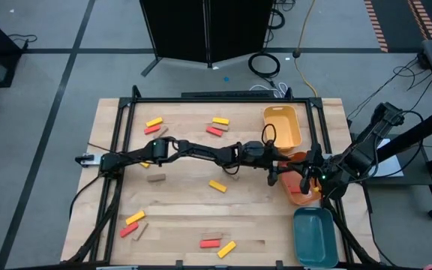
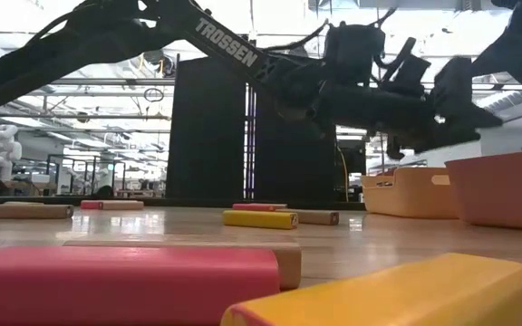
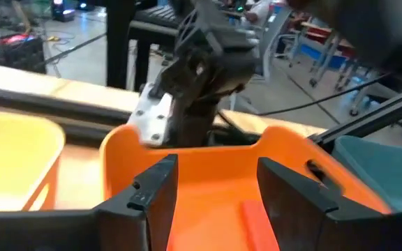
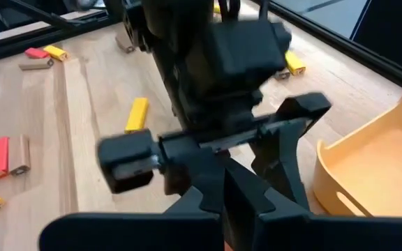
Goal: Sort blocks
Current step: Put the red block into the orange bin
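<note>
L gripper (image 3: 211,192) over orange tray (image 3: 208,160) at table's right edge, fingers apart, empty; red block (image 3: 257,223) inside. R gripper (image 1: 311,178) closed, empty, alongside.

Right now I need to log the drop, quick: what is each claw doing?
Left claw: open over the orange tray, holding nothing; a red block lies below.
Right claw: closed, empty, beside that tray.

Overhead, table-level, two wrist views
</note>
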`<action>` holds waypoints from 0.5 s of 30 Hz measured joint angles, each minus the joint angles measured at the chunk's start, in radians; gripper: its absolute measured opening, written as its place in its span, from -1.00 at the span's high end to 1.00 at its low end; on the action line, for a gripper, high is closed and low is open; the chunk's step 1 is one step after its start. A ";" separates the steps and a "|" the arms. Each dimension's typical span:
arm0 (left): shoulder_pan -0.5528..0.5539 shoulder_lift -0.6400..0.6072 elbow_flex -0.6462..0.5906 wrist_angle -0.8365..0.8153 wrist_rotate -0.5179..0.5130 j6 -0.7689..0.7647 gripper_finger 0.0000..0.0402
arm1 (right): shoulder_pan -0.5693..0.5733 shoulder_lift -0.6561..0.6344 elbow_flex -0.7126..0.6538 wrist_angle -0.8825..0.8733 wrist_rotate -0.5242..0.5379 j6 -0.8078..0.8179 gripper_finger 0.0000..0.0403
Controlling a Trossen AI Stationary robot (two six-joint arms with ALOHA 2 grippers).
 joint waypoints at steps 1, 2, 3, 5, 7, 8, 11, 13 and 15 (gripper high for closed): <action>0.001 -0.010 0.004 -0.020 0.002 0.020 0.04 | 0.000 0.000 0.000 0.003 0.000 -0.004 1.00; 0.003 -0.027 0.006 -0.053 0.003 0.045 0.03 | 0.000 0.000 0.000 0.005 0.000 -0.008 1.00; 0.005 -0.046 0.007 -0.098 0.003 0.072 0.03 | 0.000 0.000 0.000 0.005 0.000 -0.012 1.00; 0.013 -0.082 0.008 -0.190 0.004 0.123 0.03 | 0.000 0.000 0.000 0.005 0.000 -0.013 1.00; 0.026 -0.123 0.008 -0.322 0.003 0.162 0.03 | 0.000 0.000 0.000 0.007 -0.002 -0.023 1.00; 0.033 -0.140 0.008 -0.394 0.003 0.186 0.03 | 0.000 0.000 0.000 0.011 -0.002 -0.025 1.00; 0.056 -0.203 0.008 -0.615 0.001 0.252 0.03 | 0.000 0.000 0.000 0.014 -0.003 -0.034 1.00; 0.073 -0.251 0.008 -0.748 -0.004 0.298 0.03 | 0.000 0.001 0.000 0.016 -0.003 -0.041 1.00; 0.086 -0.300 0.008 -0.884 -0.033 0.352 0.03 | 0.000 0.002 0.000 0.026 -0.003 -0.050 1.00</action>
